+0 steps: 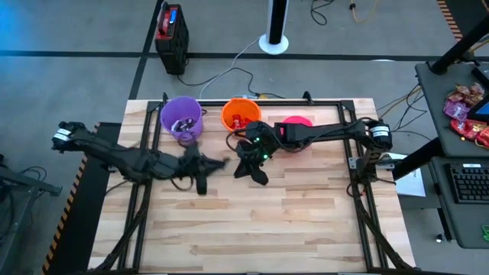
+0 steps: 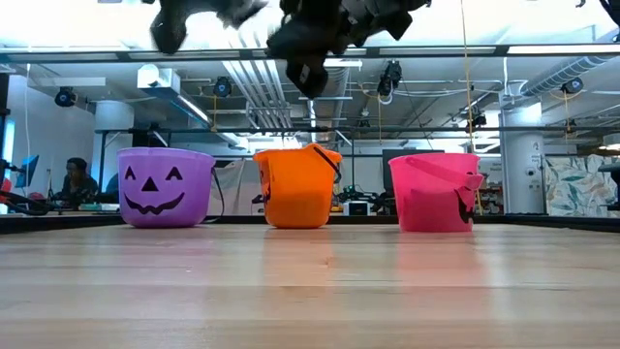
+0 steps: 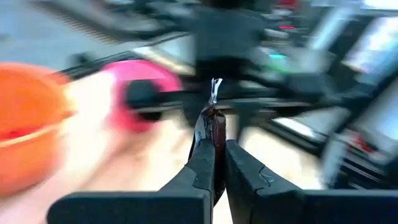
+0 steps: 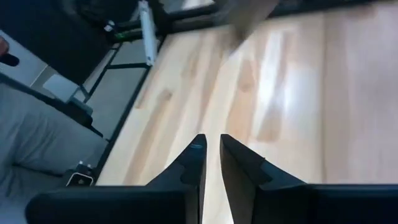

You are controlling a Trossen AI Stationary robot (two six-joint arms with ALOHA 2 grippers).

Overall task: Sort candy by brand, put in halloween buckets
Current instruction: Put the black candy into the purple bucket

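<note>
Three halloween buckets stand in a row at the table's far edge: purple [image 1: 181,118] [image 2: 165,187], orange [image 1: 241,114] [image 2: 297,186] and pink [image 1: 296,122] [image 2: 433,191]. The purple bucket holds a few candy pieces [image 1: 182,124] and the orange one holds red ones [image 1: 237,120]. In front of the purple and orange buckets, above the table, my left gripper [image 1: 223,162] [image 3: 216,127] is shut on a dark brown candy bar [image 3: 214,115]. Just right of it, my right gripper [image 1: 258,177] [image 4: 211,142] hangs over bare wood. Its fingers are a little apart with nothing between them. My left gripper pinches the dark brown bar [image 3: 213,121] between its two fingertips. The fingers lie along the bar and reach about level toward the table's right side. The bar's silver crimped end [image 3: 216,87] sticks out past the tips. The bar is lifted clear of the table.
A black metal frame [image 1: 328,101] runs round the table's far part and sides. A side desk to the right holds a heap of red and pink sweets [image 1: 466,114] and a keyboard [image 1: 467,183]. A person [image 2: 76,179] sits in the room behind. Bare wood [image 1: 260,221] fills the table's near half.
</note>
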